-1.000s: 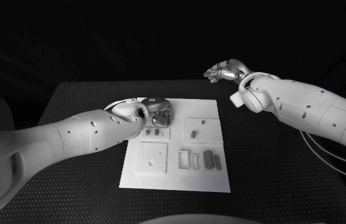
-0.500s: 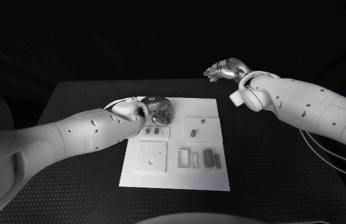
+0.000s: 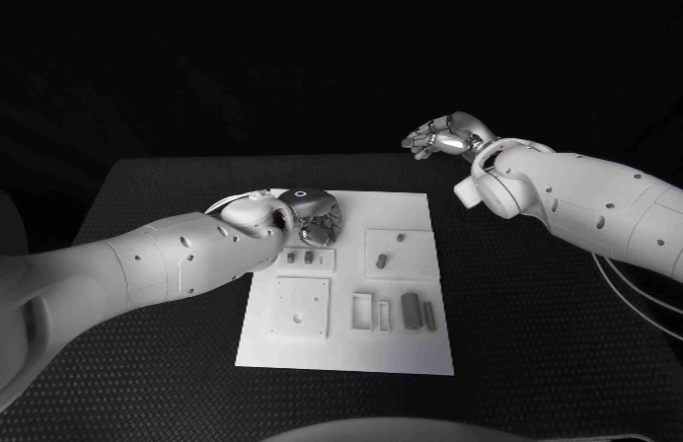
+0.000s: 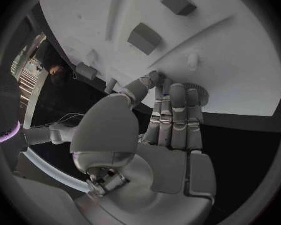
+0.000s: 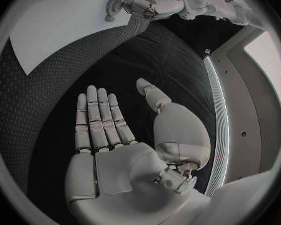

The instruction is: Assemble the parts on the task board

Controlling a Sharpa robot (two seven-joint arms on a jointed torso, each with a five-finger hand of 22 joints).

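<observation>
Head view: left hand point(image 3: 316, 217) hovers fingers-down over the task board point(image 3: 406, 353), grip indeterminate. Right hand point(image 5: 125, 150) lies open, empty. Misjudged descent could scatter 2 small parts point(image 3: 299, 258) beside its fingers.

Very little differs from a second ago — the left hand point(image 3: 316, 221) is still over the far left corner of the task board point(image 3: 350, 353), fingers curled down over it — no part on the board has shifted.

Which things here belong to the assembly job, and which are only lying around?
For the job: task board; small parts on it; left hand over its far edge; right hand, raised and open.
Only around: black table.
</observation>
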